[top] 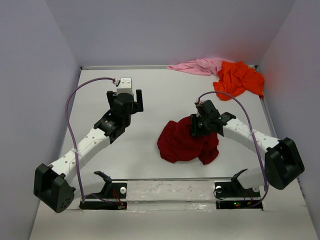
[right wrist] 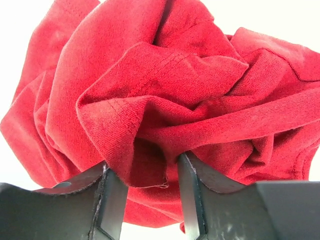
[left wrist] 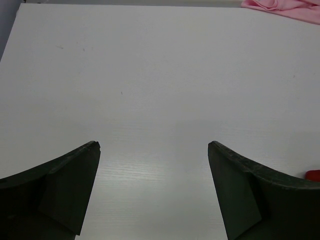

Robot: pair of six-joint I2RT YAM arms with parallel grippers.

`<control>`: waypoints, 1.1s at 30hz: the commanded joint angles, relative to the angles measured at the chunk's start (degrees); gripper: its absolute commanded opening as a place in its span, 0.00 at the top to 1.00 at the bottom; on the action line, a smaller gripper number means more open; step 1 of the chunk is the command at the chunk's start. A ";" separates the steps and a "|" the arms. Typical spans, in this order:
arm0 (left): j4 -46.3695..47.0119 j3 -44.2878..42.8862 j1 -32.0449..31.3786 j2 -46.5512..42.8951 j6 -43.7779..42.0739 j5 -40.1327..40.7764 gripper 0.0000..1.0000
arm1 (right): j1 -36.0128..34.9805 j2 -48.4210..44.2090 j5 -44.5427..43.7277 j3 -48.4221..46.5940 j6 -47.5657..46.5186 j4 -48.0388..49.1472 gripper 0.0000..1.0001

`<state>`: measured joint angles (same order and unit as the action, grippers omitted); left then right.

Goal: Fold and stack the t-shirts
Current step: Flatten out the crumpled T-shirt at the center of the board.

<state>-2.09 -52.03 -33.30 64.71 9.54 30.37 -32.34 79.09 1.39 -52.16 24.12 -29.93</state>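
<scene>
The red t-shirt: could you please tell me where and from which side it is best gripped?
Probably the raised, stitched hem fold on the right side of the red t-shirt, pinched from the right by the right gripper. The shirt is a crumpled heap, so a standing fold suits a pinch, and this one lies between its fingers.

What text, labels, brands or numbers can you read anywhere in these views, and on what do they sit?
No text can be read in any view.
The dark red t-shirt, orange t-shirt and pale pink t-shirt: plain cloth, no print or tag showing.
The left arm: faint pale marks on its black link, too small to read.
</scene>
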 commanded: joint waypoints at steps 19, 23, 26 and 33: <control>0.77 -1.58 0.08 -0.55 0.13 -0.49 0.01 | -1.59 -1.31 -1.04 -6.37 -2.06 -3.90 0.52; 0.77 -1.58 0.08 -0.55 0.13 -0.57 0.01 | -1.59 0.10 -1.04 -6.20 -2.15 -3.47 0.53; 0.68 -1.58 0.08 -0.55 0.22 -0.58 0.01 | -2.12 0.36 -1.04 -6.02 -2.15 -3.20 0.55; 0.77 -1.67 0.08 -0.37 0.22 -0.66 0.01 | -2.12 0.19 -1.04 -6.37 -2.32 -3.29 0.75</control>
<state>-2.09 -52.03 -33.30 64.71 9.54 29.98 -33.85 79.55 0.86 -56.12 22.44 -33.87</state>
